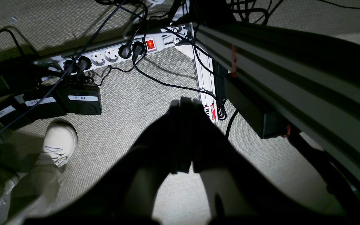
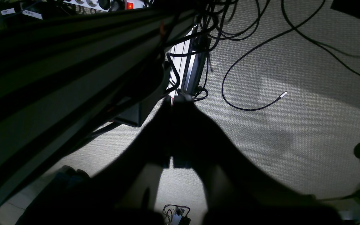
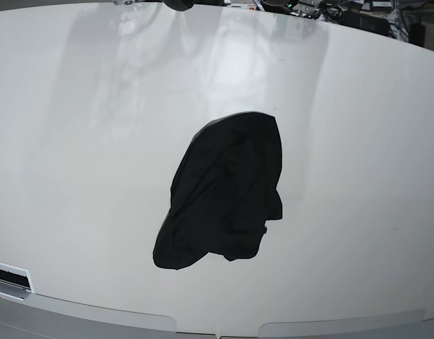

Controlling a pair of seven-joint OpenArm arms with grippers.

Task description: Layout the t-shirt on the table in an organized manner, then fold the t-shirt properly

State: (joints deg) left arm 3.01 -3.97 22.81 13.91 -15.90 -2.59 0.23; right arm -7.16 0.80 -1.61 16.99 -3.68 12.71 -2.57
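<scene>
Base view, one crumpled t-shirt (image 3: 227, 194), one table (image 3: 75, 141), left hand (image 1: 184, 103), right hand (image 2: 177, 99), both closed, empty

One t-shirt (image 3: 224, 194), one table (image 3: 75, 141), two end effectors: left (image 1: 184, 104), right (image 2: 177, 100).

The desk (image 3: 75, 141) is a broad, glossy white surface with a curved near edge, and soft reflections show across its far half. Directly on it lies the t-shirt (image 3: 227, 191), a plain black garment bunched into a crumpled, elongated heap a little right of the middle, running from the near left toward the far right, well clear of every edge.
</scene>
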